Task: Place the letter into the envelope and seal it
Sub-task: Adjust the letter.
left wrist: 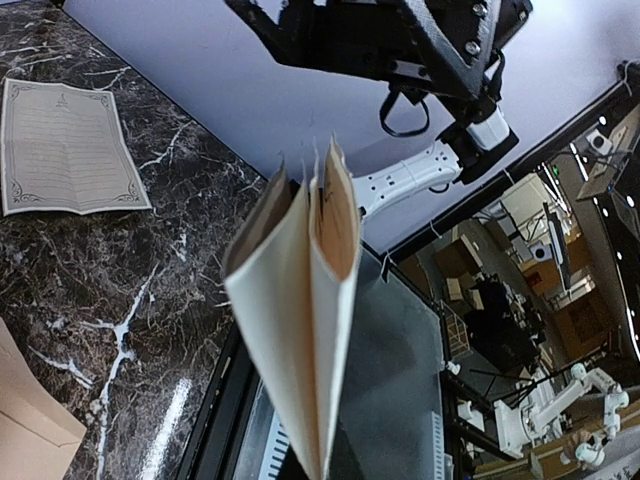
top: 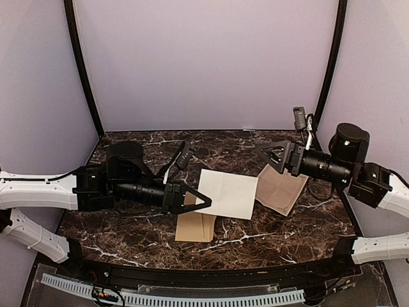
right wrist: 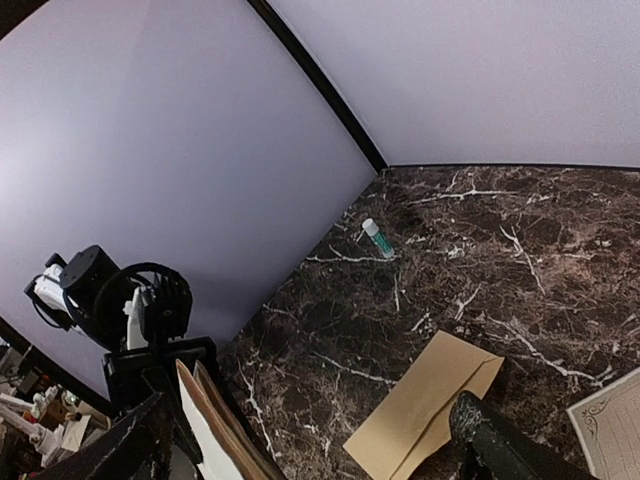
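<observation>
A folded sheet of paper, pale outside and beige on its inner faces (top: pixel 230 194), hangs clear of the dark marble worktop (top: pixel 128 236) over its middle. It is pinched at its left edge by the left gripper (top: pixel 203 200), whose jaws are pressed together on it. From the left wrist view its layers fan apart at the free end. Just below it, towards the near edge, a plain kraft-brown paper envelope (top: pixel 195 227) lies flat, partly covered from above by the held sheet. To the right lies a cream-beige letter with thin ornate border lines (top: pixel 281 190), printed side up, flat on the right half of the worktop. The right gripper (top: pixel 265 153) hovers over the letter's far edge, its jaws spread wide and holding nothing. A small white tube with a green band (right wrist: pixel 375 238) lies near the far left corner.
</observation>
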### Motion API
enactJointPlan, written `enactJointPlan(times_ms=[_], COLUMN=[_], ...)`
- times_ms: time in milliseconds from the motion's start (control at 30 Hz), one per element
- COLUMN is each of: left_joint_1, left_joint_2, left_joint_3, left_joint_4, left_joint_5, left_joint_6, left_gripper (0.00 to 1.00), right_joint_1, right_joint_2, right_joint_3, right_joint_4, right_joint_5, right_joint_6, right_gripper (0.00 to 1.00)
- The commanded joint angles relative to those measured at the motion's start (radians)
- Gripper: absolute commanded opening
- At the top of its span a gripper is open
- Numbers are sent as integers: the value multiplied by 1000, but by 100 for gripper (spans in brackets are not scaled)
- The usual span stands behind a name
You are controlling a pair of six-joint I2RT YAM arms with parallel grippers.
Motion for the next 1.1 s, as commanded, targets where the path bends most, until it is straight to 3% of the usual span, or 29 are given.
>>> enactJointPlan(times_ms=[0, 167, 467, 833, 1067], left_joint_1=[8, 6, 7, 6, 12], left_joint_2=[36, 73, 85, 115, 126], left_joint_3=[110, 155, 161, 206, 224], left_joint_4=[-193, -282, -315, -367, -369], left_joint_5=[153, 258, 389, 450, 439], left_joint_6=[165, 220, 220, 266, 286], left_gripper=[0, 0, 0, 0, 0], right_joint_1=[-74, -92, -91, -48, 33], right_joint_2=[70, 180, 286, 377, 376], right_joint_3=[93, 209, 207, 221, 177], right_joint_4=[-155, -260, -204, -236, -144], right_joint_5=[-259, -470, -758, -894, -927], right_joint_6=[-107, -215, -218, -224, -127], right_gripper=[94, 99, 99, 98, 94])
